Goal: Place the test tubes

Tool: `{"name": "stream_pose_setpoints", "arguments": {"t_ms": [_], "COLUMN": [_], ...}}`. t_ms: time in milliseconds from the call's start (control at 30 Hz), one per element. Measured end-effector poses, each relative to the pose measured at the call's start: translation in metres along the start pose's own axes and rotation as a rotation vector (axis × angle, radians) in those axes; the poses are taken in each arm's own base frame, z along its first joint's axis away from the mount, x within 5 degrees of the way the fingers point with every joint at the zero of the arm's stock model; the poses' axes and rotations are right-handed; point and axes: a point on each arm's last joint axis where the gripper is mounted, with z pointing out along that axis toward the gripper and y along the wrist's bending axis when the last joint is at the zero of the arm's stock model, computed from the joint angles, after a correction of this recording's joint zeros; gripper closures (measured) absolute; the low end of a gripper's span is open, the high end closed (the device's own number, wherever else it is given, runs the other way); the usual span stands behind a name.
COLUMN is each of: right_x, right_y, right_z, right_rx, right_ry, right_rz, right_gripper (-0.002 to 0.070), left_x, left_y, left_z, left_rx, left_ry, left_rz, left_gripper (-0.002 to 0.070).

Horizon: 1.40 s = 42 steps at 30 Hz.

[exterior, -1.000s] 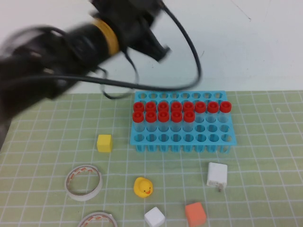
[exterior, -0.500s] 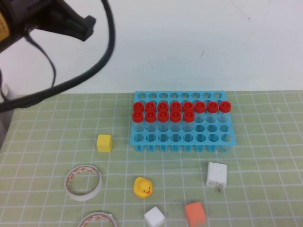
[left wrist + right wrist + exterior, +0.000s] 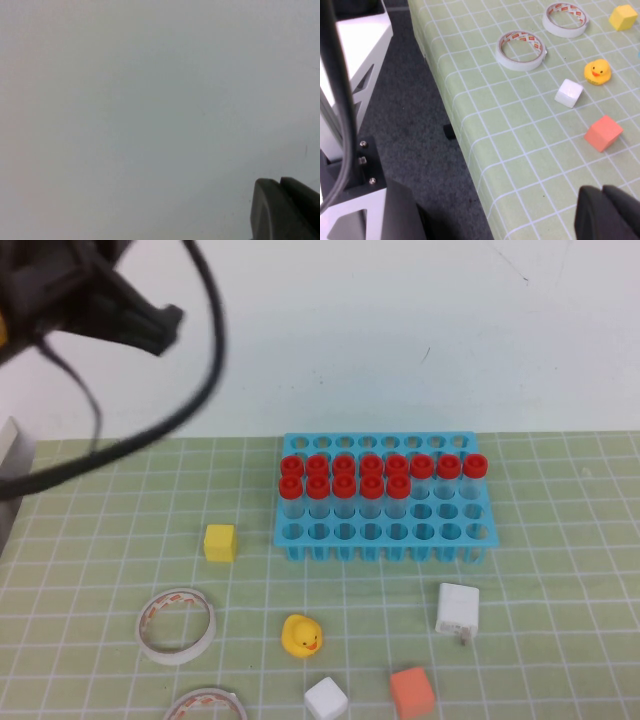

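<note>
left gripper (image 3: 160, 325): raised at 10 o'clock, jaws together | right gripper (image 3: 607, 212): above mat (image 3: 520, 125) near its edge, jaws together | tubes (image 3: 345, 480): upright in rack (image 3: 380, 535), centre, its 12 o'clock half

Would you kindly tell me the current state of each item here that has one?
test tubes: capped, upright in rack.
rack: partly filled, front rows empty.
left end effector: shut, empty, raised at far left.
right end effector: shut, empty, above the table's near edge.
tape rolls: lying flat.
duck: upright.
</note>
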Motion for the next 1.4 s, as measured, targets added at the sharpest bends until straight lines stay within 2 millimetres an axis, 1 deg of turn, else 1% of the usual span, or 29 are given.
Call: {"name": "stream_pose_setpoints", "arguments": {"t_ms": [100,233,333,433,600,700,800,967,1067,1200,1400], "right_x": [0.0,0.0,0.0,0.0,0.0,0.0,0.0,0.0,0.0,0.0,0.0], "right_y": [0.0,0.0,0.0,0.0,0.0,0.0,0.0,0.0,0.0,0.0,0.0], "right_z": [0.0,0.0,0.0,0.0,0.0,0.0,0.0,0.0,0.0,0.0,0.0], "right_rx": [0.0,0.0,0.0,0.0,0.0,0.0,0.0,0.0,0.0,0.0,0.0], "right_ry": [0.0,0.0,0.0,0.0,0.0,0.0,0.0,0.0,0.0,0.0,0.0], "right_rz": [0.0,0.0,0.0,0.0,0.01,0.014,0.016,0.017,0.018,0.018,0.018], "right_gripper": [0.0678,0.0678,0.0678,0.0678,0.0678,0.0678,0.0678,0.0678,0.0678,0.0678,0.0678], "left_x": [-0.004,-0.005,0.001,0.014,0.051,0.082,0.114,0.161,0.176,0.187,0.19], "left_y": [0.009,0.02,0.023,0.02,0.013,0.009,0.004,-0.005,-0.011,-0.015,-0.016], "left_z": [-0.02,-0.049,-0.069,-0.089,-0.124,-0.147,-0.163,-0.183,-0.191,-0.198,-0.198], "left_rx": [-0.041,-0.08,-0.088,-0.069,-0.037,-0.066,-0.12,-0.214,-0.239,-0.251,-0.25], "left_ry": [0.021,0.088,0.138,0.115,-0.04,-0.125,-0.16,-0.194,-0.233,-0.269,-0.276], "left_rz": [-0.034,-0.138,-0.204,-0.232,-0.268,-0.33,-0.4,-0.489,-0.515,-0.533,-0.54], "left_gripper": [0.0675,0.0675,0.0675,0.0675,0.0675,0.0675,0.0675,0.0675,0.0675,0.0675,0.0675]}}
